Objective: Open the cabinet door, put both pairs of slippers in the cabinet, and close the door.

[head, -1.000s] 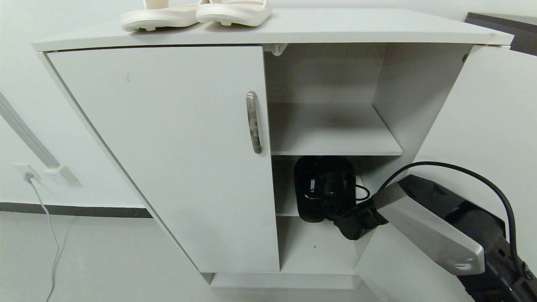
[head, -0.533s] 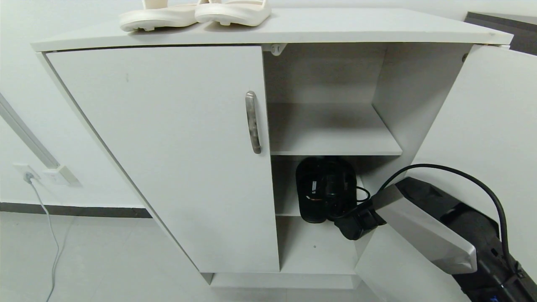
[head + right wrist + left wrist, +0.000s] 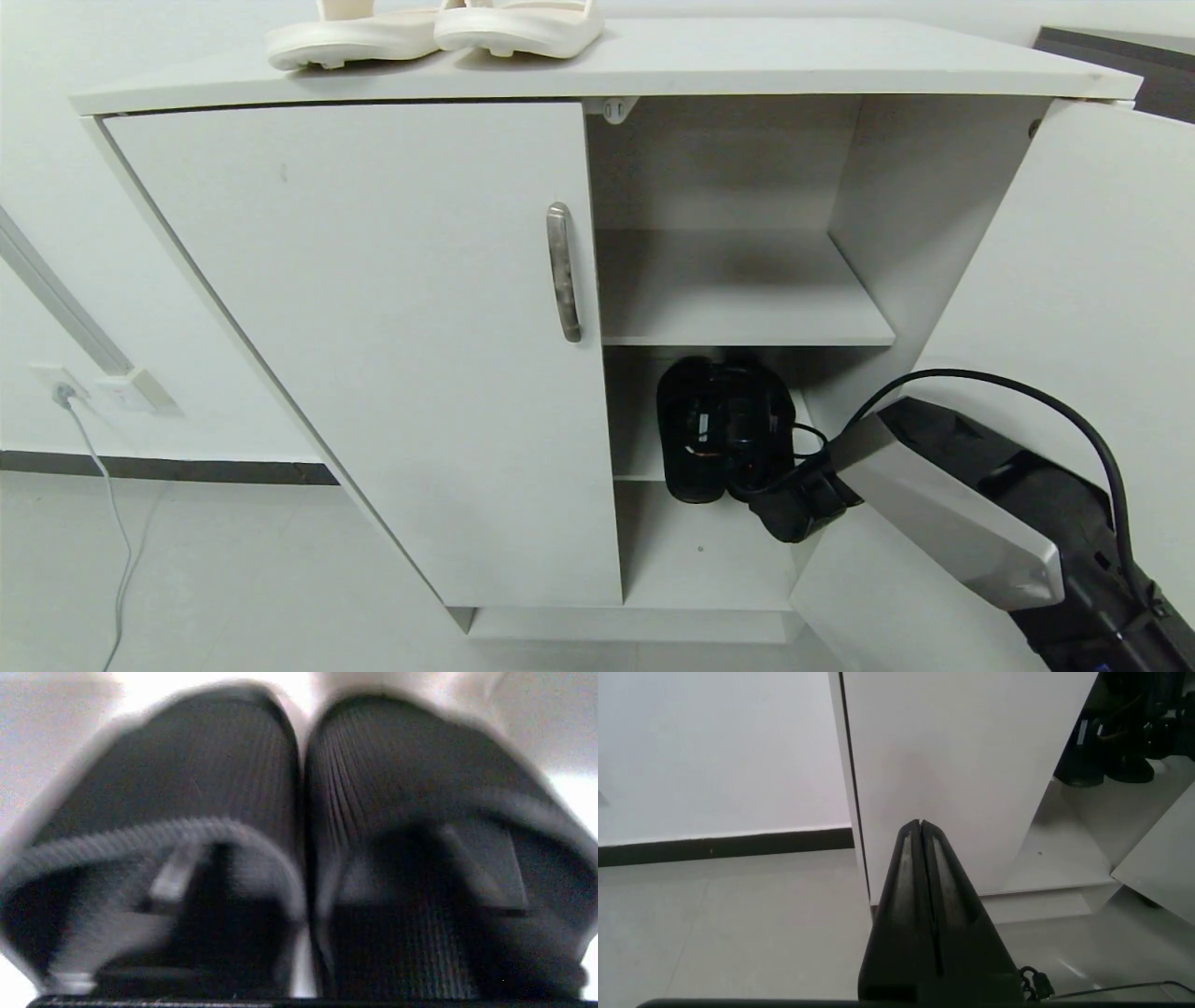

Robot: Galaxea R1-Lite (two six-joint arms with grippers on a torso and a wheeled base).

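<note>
A cream pair of slippers (image 3: 434, 33) lies on top of the white cabinet (image 3: 794, 61), at its left end. The cabinet's right door (image 3: 1074, 280) stands wide open; the left door (image 3: 373, 327) is closed. My right gripper (image 3: 756, 457) is letting go of a black pair of slippers (image 3: 714, 429), side by side in the middle compartment with their near ends over that shelf's front edge. The right wrist view has the black slippers (image 3: 299, 859) close up. My left gripper (image 3: 920, 829) is shut on nothing, low in front of the closed left door (image 3: 971, 756).
The upper shelf (image 3: 738, 289) and the bottom shelf (image 3: 700, 551) are bare. A metal handle (image 3: 563, 273) sits on the left door's edge. A wall socket with a cable (image 3: 65, 397) is on the left wall, above open floor (image 3: 187, 579).
My right gripper and the black slippers have shifted slightly downward in the middle compartment. The cream slippers and both doors are as before.
</note>
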